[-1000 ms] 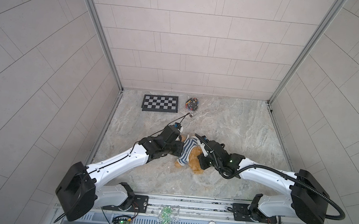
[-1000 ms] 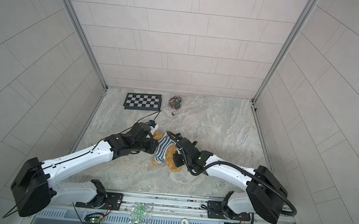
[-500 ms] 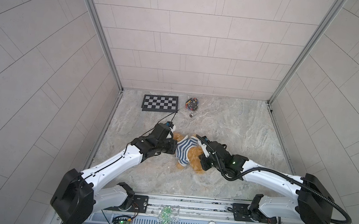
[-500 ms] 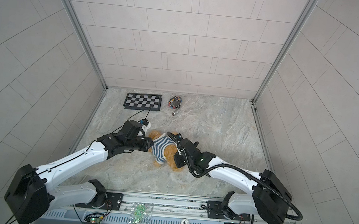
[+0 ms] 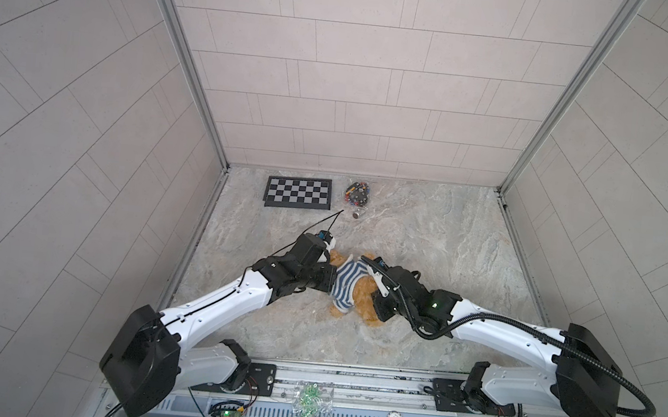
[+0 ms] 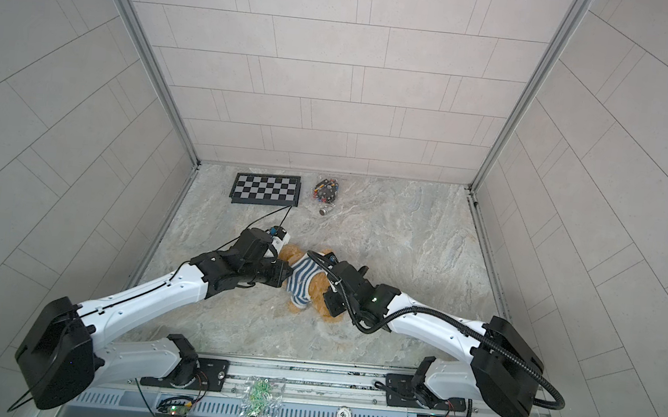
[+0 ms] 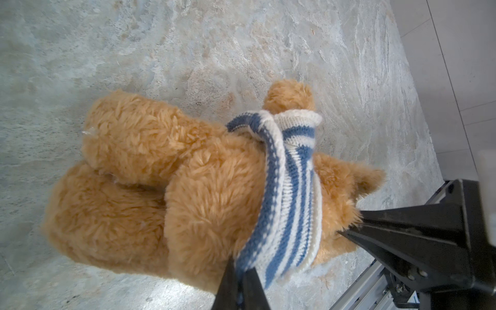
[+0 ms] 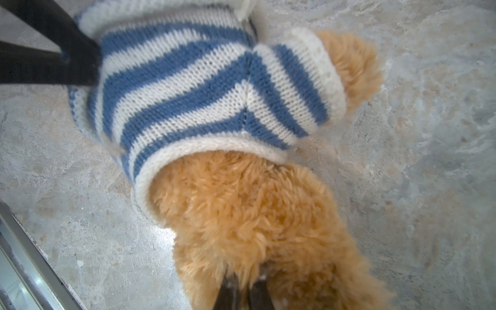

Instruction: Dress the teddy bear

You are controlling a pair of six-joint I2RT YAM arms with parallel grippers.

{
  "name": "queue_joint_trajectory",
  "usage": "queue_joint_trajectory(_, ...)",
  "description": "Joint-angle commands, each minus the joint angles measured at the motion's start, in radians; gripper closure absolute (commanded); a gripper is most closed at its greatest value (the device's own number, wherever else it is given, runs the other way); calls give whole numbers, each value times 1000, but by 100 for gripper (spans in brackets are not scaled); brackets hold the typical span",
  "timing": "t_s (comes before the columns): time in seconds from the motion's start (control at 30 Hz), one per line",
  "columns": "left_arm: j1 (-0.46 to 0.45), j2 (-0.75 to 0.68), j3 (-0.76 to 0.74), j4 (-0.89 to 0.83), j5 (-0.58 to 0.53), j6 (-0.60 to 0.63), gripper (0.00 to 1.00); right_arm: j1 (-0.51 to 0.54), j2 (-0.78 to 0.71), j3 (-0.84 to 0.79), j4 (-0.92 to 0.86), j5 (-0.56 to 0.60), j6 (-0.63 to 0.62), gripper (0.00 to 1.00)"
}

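Golden plush teddy bear (image 7: 128,214), lying — striped shirt (image 7: 292,188) (bunched)

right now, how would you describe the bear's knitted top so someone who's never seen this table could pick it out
Start at the marbled table, whose middle holds a golden-brown teddy bear lying down. The knitted top is bunched round its upper body. It is the only blue-and-white striped thing there, edged in white ribbing.

The left gripper (image 7: 239,271) has tugged the striped shirt (image 7: 290,193) farther over the teddy bear (image 7: 134,188).
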Motion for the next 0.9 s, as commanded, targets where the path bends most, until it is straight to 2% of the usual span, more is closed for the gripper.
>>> queue_joint_trajectory(0.0,1,-23,-6,-30,-26,18,87,15,-37,10,-12,20,-27,100)
queue_joint_trajectory(0.33,2,-62,69,-67,-21,12,61,53,-82,15,-4,52,-89,100)
queue_joint_trajectory(0.47,36,-30,98,-50,-15,-18,56,61,-108,3,16,63,-122,100)
queue_joint_trajectory(0.7,44,66,159,-9,10,-26,58,72,-127,-24,62,62,-151,100)
queue_joint_trajectory(0.87,44,102,162,-10,29,-16,70,75,-129,-26,63,72,-156,100)
